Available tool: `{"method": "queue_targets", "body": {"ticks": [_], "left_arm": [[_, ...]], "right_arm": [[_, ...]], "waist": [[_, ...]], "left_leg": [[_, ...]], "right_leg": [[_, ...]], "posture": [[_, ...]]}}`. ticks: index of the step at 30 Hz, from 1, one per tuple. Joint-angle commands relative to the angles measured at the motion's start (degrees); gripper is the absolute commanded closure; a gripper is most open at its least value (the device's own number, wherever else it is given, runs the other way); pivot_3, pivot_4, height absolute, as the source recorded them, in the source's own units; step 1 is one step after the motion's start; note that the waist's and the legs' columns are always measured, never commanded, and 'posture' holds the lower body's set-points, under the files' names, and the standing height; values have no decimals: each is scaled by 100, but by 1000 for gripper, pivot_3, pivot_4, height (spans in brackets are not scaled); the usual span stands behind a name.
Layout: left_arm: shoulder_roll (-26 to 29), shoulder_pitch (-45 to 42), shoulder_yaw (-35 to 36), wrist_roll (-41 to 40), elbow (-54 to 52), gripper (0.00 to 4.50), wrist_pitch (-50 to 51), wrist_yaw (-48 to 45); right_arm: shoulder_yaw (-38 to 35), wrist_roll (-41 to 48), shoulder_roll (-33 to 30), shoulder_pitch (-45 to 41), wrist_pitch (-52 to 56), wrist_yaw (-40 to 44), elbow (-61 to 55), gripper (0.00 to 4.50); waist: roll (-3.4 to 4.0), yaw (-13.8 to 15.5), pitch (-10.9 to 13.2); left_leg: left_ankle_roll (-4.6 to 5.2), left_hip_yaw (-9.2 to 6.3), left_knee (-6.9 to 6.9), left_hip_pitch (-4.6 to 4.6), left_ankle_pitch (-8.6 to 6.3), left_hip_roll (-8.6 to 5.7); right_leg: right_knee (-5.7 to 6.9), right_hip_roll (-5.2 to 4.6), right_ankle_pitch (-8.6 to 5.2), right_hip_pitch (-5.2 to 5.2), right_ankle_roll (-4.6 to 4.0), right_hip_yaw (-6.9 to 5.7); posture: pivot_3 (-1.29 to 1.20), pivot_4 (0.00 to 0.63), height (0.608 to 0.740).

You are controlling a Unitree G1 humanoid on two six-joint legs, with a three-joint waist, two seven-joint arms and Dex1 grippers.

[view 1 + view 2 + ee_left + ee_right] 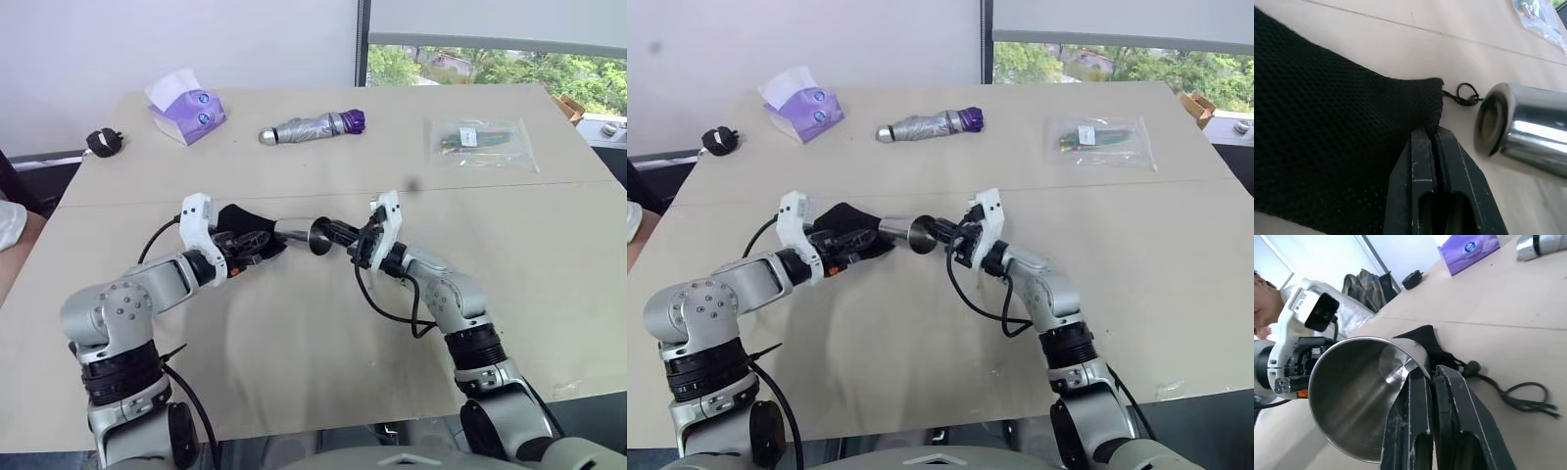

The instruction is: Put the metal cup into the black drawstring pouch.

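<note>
Steel is glinting between my hands: my right gripper (pixel 1432 374) is pinching the metal cup's (pixel 299 233) rim, base-first toward the black drawstring pouch (pixel 1337 142), which my left gripper (pixel 1434 134) is clamping at its edge. I'm risking the base snagging the slack, barely gaping mouth.

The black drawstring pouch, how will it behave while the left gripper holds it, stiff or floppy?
Probably floppy: the black drawstring pouch is soft mesh that sags and folds where the left gripper pinches its edge. Its mouth likely won't stay open unaided. It looks light, so the metal cup may just push it along.
</note>
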Motion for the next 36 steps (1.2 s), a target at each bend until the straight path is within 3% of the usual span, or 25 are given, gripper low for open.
{"method": "queue_targets", "body": {"ticks": [1,14,19,23,30,34,36], "left_arm": [[-10,-168,354,-275,-90,4481,169,90],[-295,-147,910,-709,-324,4481,677,521],[-348,-60,848,-741,-381,4481,643,590],[-20,55,407,-728,-666,4481,391,294],[238,121,-255,-990,-1240,4481,78,-202],[139,232,-362,-999,-1407,4481,-150,-179],[40,284,-339,-1021,-1442,4481,-342,-148]], "right_arm": [[-46,137,353,-211,-240,88,279,4500],[49,-421,836,-309,-1590,224,1976,4500],[447,-1023,907,-450,-2362,136,2474,4500],[1227,-2238,783,-962,-3462,-163,3141,4500],[982,-2123,1075,-1703,-3789,-11,4125,4500],[60,-999,1507,-2158,-2927,-171,4278,4500],[3,-936,1573,-2276,-2847,-318,4277,4500]], "waist": [[0,-5,0],[-6,0,-4],[-12,-13,-8],[-12,-43,-7],[-11,-110,-7],[-8,-111,-5],[-7,-113,-3]], "left_leg": [[0,0,-1,0,0,1],[-29,0,-2,-2,15,-10],[-25,-4,-5,12,13,-9],[-31,-5,-4,17,18,-8],[-60,-20,-13,14,36,-6],[-60,-32,-22,7,35,-6],[-58,-43,-22,0,34,-5]], "right_leg": [[1,0,0,0,0,1],[-8,-37,1,2,0,0],[-3,-36,0,11,0,-1],[1,-32,6,12,-9,2],[1,-30,9,11,-15,-7],[-5,-34,9,9,-16,-18],[-9,-37,9,9,-16,-29]], "posture": [[0,150,740],[0,150,740],[0,150,740],[0,150,740],[0,150,740],[0,150,740],[0,150,740]]}}
